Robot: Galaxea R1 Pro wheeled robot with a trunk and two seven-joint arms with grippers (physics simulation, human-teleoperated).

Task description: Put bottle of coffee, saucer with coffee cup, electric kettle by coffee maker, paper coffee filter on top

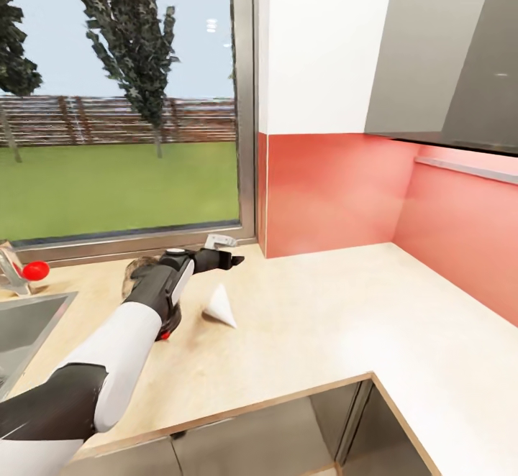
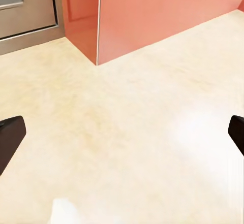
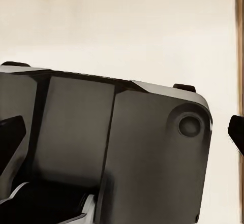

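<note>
A white cone-shaped paper coffee filter [image 1: 220,304] lies on its side on the beige countertop [image 1: 338,318], just in front of the window. My left gripper [image 1: 232,259] hovers a little past and above it, near the window sill, open with nothing between its dark fingertips [image 2: 10,138]. In the left wrist view a white edge of the filter [image 2: 62,212] peeks in below the fingers. My right gripper [image 3: 122,132] is open too, its fingertips [image 3: 237,132] wide apart over a dark panel of my own body [image 3: 112,153].
A steel sink [image 1: 25,325] and a tap with a red knob [image 1: 33,270] sit at the left. A red backsplash [image 1: 338,192] and the counter's corner lie to the right, with a grey wall cabinet [image 1: 453,52] above. A blurred grey-brown object [image 1: 135,272] lies behind my left wrist.
</note>
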